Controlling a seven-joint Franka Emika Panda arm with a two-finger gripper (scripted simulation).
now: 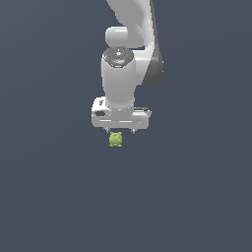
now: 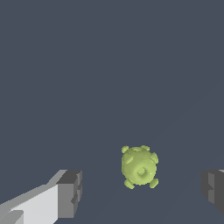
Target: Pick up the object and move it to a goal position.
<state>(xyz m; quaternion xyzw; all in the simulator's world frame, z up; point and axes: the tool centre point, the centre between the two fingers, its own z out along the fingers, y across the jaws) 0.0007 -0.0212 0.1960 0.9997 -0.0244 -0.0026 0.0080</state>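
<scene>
Wrist view shows your gripper [image 2: 142, 192] spread wide, holding nothing — the object [image 2: 139, 167] lies between the two fingers [image 2: 70, 192], touching neither and slightly ahead of the pad line, so advance a little before closing.

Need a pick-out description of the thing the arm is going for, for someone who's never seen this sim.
Find the white arm hanging over the plain dark grey floor. Just under its open tool sits a small blob, seen between the dark fingers in the wrist view. It is the only yellow-green thing: round, lumpy, studded with little knobs.
</scene>
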